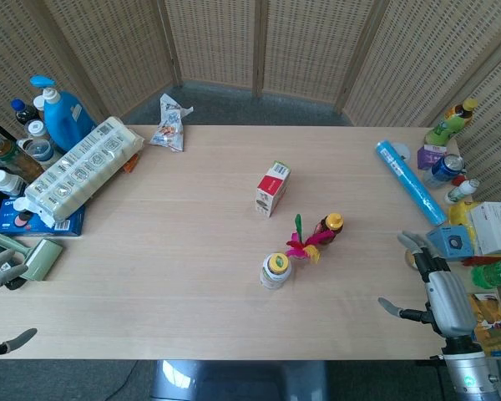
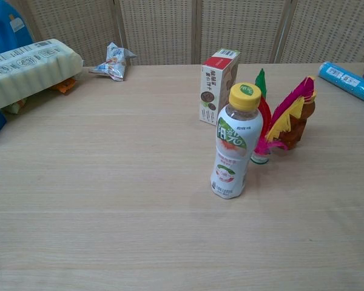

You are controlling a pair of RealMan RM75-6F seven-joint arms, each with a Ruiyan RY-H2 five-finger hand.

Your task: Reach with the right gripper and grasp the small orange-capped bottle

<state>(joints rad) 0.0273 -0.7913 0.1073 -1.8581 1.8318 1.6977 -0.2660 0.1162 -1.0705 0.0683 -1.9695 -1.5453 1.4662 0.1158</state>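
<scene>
Orange-capped bottle [image 1: 330, 226]: small, brown-bodied, standing upright a little right of the table's middle in the head view; in the chest view only its dark body [image 2: 296, 126] shows, the cap hidden.
Neighbours: feathered toy [image 1: 304, 243] touches or nearly touches it at about 8 o'clock; yellow-capped drink bottle [image 1: 275, 270] stands further out, near 7 o'clock; red-and-white carton [image 1: 272, 189] lies toward 10 o'clock, apart.
Right hand [image 1: 430, 271]: at the table's right edge, about 4 o'clock from the bottle and well apart; fingers spread, holding nothing.
Left hand [image 1: 2, 269]: at the left edge, fingers apart, nothing held.
Handling: likely light, rigid and smooth-walled, so it may tip or slip under a sideways nudge; short height leaves little to wrap.
Where to hold: around the body below the cap, coming from 3 o'clock, the side free of feathers.
Risk: feathers may catch between fingers and bottle.
Table [image 1: 192, 251]: pale wood, bare along the approach line.
</scene>
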